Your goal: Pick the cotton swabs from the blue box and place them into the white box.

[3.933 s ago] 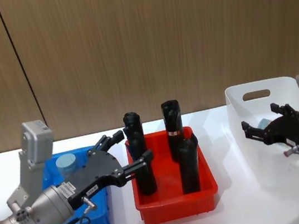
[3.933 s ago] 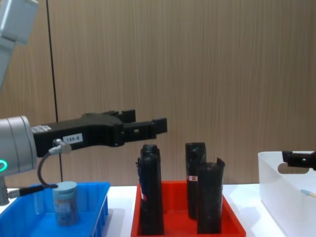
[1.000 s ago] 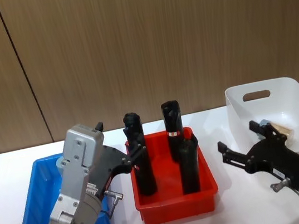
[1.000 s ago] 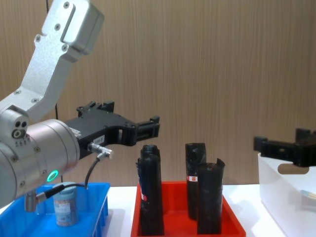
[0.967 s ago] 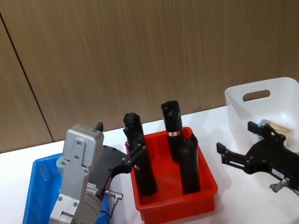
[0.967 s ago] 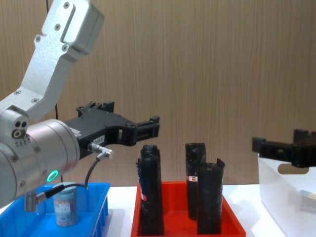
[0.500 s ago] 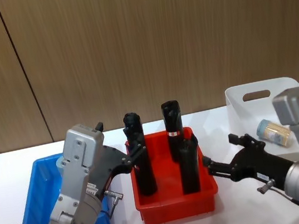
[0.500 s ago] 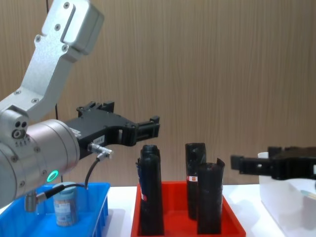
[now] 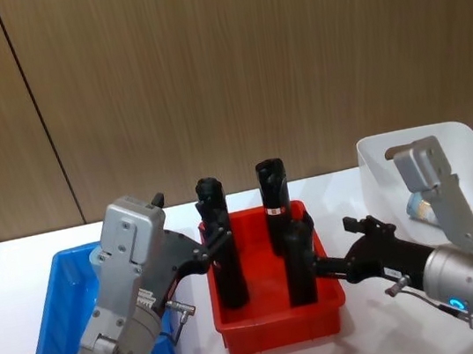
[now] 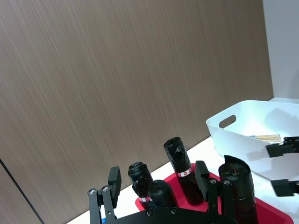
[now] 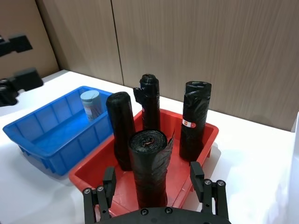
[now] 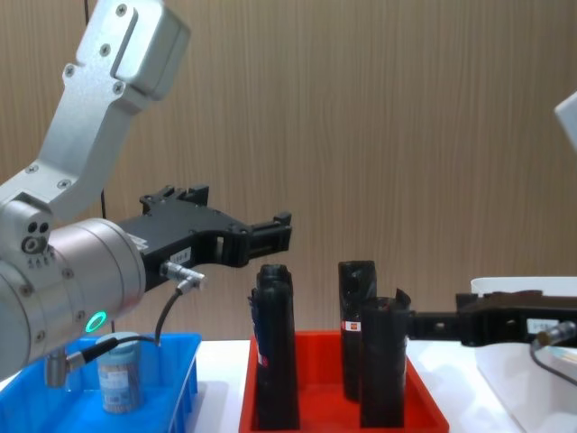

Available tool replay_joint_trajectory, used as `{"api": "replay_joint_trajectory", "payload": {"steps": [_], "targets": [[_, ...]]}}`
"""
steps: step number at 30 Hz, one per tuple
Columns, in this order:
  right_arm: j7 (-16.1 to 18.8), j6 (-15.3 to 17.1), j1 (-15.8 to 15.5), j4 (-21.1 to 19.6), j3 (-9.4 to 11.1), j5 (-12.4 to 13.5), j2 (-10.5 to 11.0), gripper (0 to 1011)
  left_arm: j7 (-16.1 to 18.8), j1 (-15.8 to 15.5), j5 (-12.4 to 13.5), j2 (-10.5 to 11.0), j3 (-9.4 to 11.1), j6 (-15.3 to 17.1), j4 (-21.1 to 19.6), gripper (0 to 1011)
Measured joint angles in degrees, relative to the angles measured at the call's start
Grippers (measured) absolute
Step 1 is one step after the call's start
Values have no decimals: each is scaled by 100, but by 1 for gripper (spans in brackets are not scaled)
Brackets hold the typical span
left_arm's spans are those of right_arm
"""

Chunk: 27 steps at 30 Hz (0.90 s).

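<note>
right gripper (image 9: 323, 268) spread empty beside the red tray's (image 9: 281, 329) black rolls (image 9: 299, 264), left gripper (image 12: 281, 232) spread empty above that tray, one cotton swabs tub (image 11: 90, 104) upright in the blue box (image 11: 42, 134) beside it, another tub (image 9: 419, 205) in the white box (image 9: 376, 156)

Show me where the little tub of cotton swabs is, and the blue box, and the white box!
cotton swabs tub (image 11: 90, 105), right wrist view, on its clear side under the lid.
blue box (image 11: 42, 140), right wrist view, on its bare floor.
white box (image 9: 375, 152), head view, on its back rim.

cotton swabs (image 11: 91, 105) in blue box (image 11: 42, 140)
</note>
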Motion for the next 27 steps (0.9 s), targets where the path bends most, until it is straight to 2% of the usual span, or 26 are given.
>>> {"api": "replay_joint_trajectory", "payload": {"steps": [13,27], "targets": [[164,-72,503,821,-123,-232,-260,1002,0,0,0,0,0,0,0,1004],[198,-196,812,1302,-229,-353,-449,1002,1,0,0,0,0,0,0,1004]]}}
